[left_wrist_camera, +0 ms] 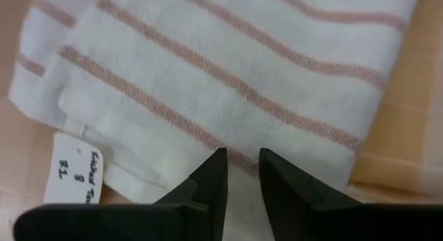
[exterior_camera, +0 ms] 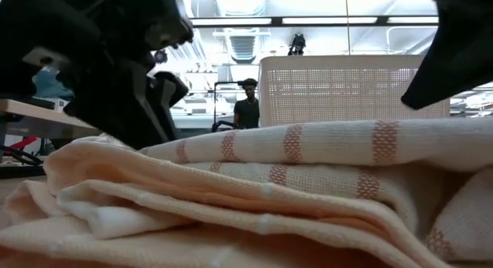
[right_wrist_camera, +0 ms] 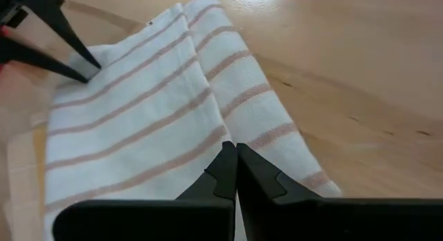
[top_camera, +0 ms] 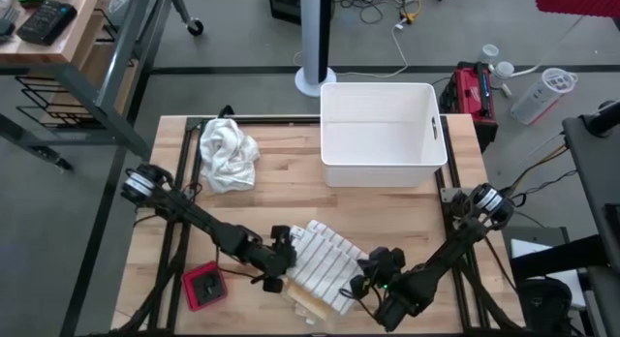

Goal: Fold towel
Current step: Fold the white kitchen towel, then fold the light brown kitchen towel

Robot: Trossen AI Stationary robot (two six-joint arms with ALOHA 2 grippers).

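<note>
— How is the striped towel (top_camera: 325,264) looking?

— White with thin pink stripes, it is lying folded in layers near the table's (top_camera: 281,206) 6 o'clock edge, a paper tag (left_wrist_camera: 75,177) sticking out.

— And your claws?

— My left gripper (left_wrist_camera: 241,173) is pinching the towel's 9 o'clock side, fingers narrowly parted. My right gripper (right_wrist_camera: 236,160) is sitting fully closed at its 3 o'clock side. The low view is cutting off the towel's ends.

Folded towel (top_camera: 325,262) lying on the table (top_camera: 387,211) between the left gripper (top_camera: 282,263) fingertips at one edge and the right gripper (top_camera: 363,276) fingertips at the opposite edge, bin (top_camera: 382,134) beyond.
</note>
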